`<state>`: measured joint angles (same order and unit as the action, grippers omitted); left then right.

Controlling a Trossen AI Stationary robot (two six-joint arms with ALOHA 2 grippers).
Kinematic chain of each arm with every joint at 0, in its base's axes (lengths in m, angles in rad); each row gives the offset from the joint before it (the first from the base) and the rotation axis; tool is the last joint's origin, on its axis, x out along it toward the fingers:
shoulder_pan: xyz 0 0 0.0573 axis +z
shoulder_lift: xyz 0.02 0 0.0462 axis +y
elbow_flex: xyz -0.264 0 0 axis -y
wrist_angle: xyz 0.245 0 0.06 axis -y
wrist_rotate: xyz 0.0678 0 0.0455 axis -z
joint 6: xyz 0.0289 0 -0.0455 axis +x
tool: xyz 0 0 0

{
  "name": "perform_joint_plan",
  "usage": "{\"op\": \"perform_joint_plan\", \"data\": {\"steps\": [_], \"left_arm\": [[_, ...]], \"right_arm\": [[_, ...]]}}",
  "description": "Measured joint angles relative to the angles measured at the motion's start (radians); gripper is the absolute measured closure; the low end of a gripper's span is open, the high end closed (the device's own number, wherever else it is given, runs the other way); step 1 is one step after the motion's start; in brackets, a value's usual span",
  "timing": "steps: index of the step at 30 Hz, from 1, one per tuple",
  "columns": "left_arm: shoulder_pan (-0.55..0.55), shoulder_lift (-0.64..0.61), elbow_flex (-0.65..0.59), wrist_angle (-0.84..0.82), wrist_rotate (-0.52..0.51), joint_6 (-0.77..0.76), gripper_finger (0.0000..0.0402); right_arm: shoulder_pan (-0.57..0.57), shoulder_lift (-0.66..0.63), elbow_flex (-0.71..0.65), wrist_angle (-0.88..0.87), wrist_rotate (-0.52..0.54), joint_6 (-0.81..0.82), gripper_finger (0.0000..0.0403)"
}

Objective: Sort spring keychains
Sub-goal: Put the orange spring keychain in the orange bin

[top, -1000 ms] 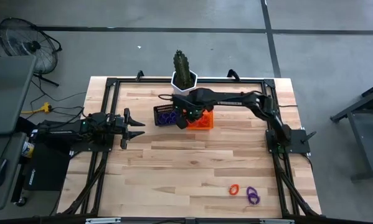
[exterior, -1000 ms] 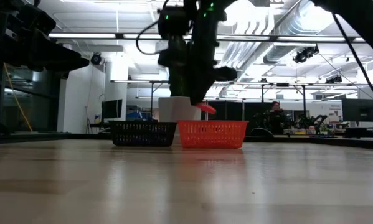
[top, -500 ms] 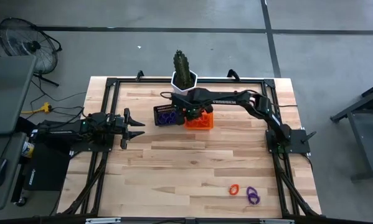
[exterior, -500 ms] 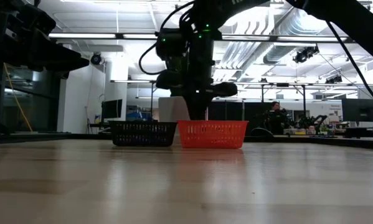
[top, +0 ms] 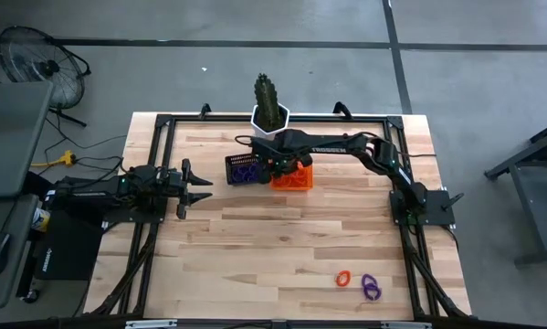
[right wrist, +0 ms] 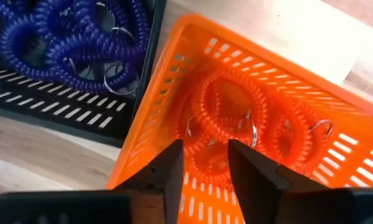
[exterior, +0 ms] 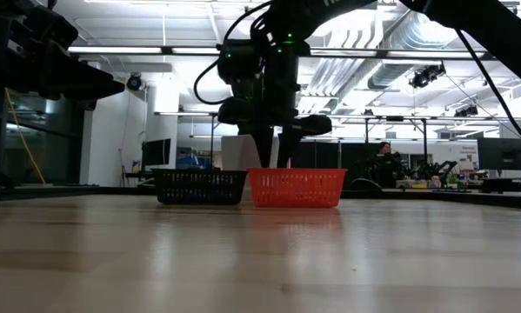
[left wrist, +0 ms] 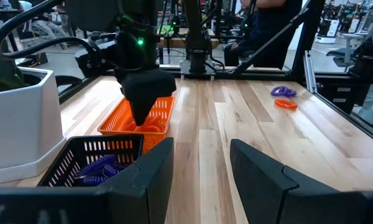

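My right gripper (right wrist: pixel 205 149) is open and points down into the orange mesh basket (top: pixel 299 180), just above the orange spring keychains (right wrist: pixel 226 112) lying on its floor. It touches none of them. The black mesh basket (top: pixel 233 169) beside it holds purple keychains (right wrist: pixel 68 37). One orange keychain (top: pixel 343 278) and two purple ones (top: pixel 372 287) lie on the table near its near right corner. My left gripper (top: pixel 200 188) waits open over the table's left side.
A white pot with a cactus (top: pixel 270 114) stands right behind the two baskets at the far edge. A black frame (top: pixel 159 137) runs around the tabletop. Bare wood lies between the baskets and the loose keychains.
My right gripper, holding an orange keychain above the orange basket, moved slightly toward the far edge and dropped into the basket. Its fingers then opened, and the keychain left them and now lies in the basket.
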<state>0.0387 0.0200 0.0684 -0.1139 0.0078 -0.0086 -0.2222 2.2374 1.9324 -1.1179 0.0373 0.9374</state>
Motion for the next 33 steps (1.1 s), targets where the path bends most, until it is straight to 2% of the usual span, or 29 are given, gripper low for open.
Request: {"op": "perform_joint_plan", "data": {"steps": [5, 10, 18, 24, 27, 33], "left_arm": [[0.0, 0.0, 0.0, 0.0, 0.0, 0.0, 0.0245], [0.0, 0.0, 0.0, 0.0, 0.0, 0.0, 0.0245], [0.0, 0.0, 0.0, 0.0, 0.0, 0.0, 0.0245], [0.0, 0.0, 0.0, 0.0, 0.0, 0.0, 0.0245], [0.0, 0.0, 0.0, 0.0, 0.0, 0.0, 0.0245], [0.0, 0.0, 0.0, 0.0, 0.0, 0.0, 0.0245]], "right_arm": [[0.02, -0.004, 0.0, -0.011, -0.025, -0.015, 0.0255], [0.067, -0.051, 0.0, -0.11, -0.017, -0.036, 0.0247], [0.167, -0.147, 0.0, -0.362, 0.103, -0.02, 0.0247], [0.261, -0.189, -0.009, -0.448, 0.15, 0.023, 0.0247], [0.317, -0.231, -0.096, -0.389, 0.116, 0.053, 0.0247], [0.47, -0.356, -0.397, -0.143, -0.023, 0.227, 0.0247]]}}
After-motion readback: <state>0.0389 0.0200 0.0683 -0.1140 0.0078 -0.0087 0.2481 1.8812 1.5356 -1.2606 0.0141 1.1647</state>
